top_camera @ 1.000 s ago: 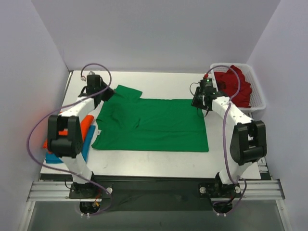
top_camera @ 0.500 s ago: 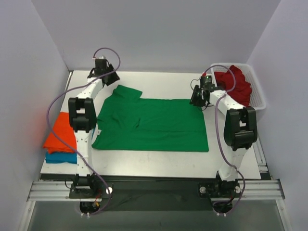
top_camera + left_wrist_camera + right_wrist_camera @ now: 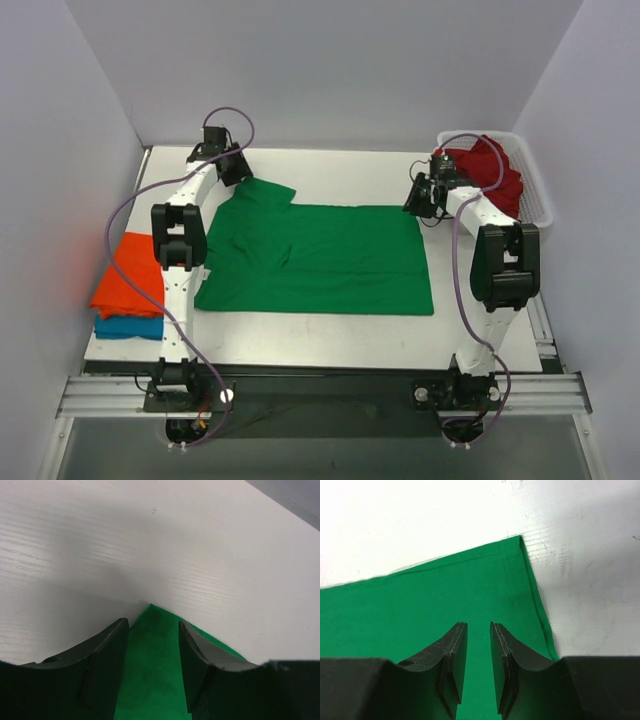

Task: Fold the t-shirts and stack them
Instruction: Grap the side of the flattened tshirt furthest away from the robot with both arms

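Note:
The bright green t-shirt (image 3: 320, 258) lies spread flat in the middle of the table, one sleeve pointing to the far left. My left gripper (image 3: 233, 170) is open at that sleeve; in the left wrist view the sleeve's tip (image 3: 150, 645) lies on the table between the fingers of the left gripper (image 3: 152, 625). My right gripper (image 3: 421, 198) hovers over the shirt's far right corner (image 3: 517, 555); the right gripper (image 3: 477, 626) shows a narrow gap with nothing in it. An orange t-shirt (image 3: 130, 272) lies folded on a blue one (image 3: 128, 327) at the left edge. A dark red t-shirt (image 3: 492, 175) sits in the basket.
The white mesh basket (image 3: 537, 200) stands at the far right corner, close behind the right arm. Grey walls close in the table on the left, back and right. Purple cables loop above both arms.
The left arm has swung toward the far left corner and its jaws have widened over the sleeve tip. The right gripper has shifted slightly farther back. The green shirt lies as before.

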Motion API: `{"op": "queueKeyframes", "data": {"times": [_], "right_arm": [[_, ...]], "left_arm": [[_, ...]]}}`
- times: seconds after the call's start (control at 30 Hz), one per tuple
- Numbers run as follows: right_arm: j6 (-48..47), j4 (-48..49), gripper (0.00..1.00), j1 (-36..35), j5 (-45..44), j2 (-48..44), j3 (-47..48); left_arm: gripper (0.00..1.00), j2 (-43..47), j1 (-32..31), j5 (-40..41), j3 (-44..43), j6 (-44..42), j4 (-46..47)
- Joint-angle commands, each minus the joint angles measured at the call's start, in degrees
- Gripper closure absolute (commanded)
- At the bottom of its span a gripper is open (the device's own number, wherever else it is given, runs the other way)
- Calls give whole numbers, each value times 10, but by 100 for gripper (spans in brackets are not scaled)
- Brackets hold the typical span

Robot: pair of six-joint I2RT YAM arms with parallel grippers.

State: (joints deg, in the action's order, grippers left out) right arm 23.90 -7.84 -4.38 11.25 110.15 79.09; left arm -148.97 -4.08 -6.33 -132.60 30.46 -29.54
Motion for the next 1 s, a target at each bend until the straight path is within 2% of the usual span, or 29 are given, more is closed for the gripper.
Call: {"op": "queueKeyframes", "data": {"times": [0.0,0.13,0.27,0.3,0.37,0.43,0.57,0.67,0.77,0.97], "right_arm": [[3,5,73,6,14,-11,0],[1,5,73,9,14,-6,5],[1,-2,73,16,11,2,10],[2,-3,73,17,11,2,12],[0,-13,73,19,6,10,18],[-3,-28,73,21,-6,17,31],[-7,-58,72,23,-30,39,55],[-9,-62,67,26,-39,48,65],[-10,-70,62,26,-50,61,82],[-3,-87,62,31,-57,104,129]], "left_arm": [[45,-19,-5,-7,-17,-16,-34],[48,-26,-19,-2,-27,-30,-41],[57,-36,-26,3,-31,-37,-43],[63,-36,-27,3,-31,-37,-41],[68,-35,-26,-3,-30,-35,-39],[79,-33,-27,-7,-30,-34,-32],[90,-24,-26,-18,-26,-33,-16],[100,-18,-26,-33,-20,-29,-3],[100,-5,-25,-50,-2,-22,16],[100,36,-23,-75,48,-6,69]]}}
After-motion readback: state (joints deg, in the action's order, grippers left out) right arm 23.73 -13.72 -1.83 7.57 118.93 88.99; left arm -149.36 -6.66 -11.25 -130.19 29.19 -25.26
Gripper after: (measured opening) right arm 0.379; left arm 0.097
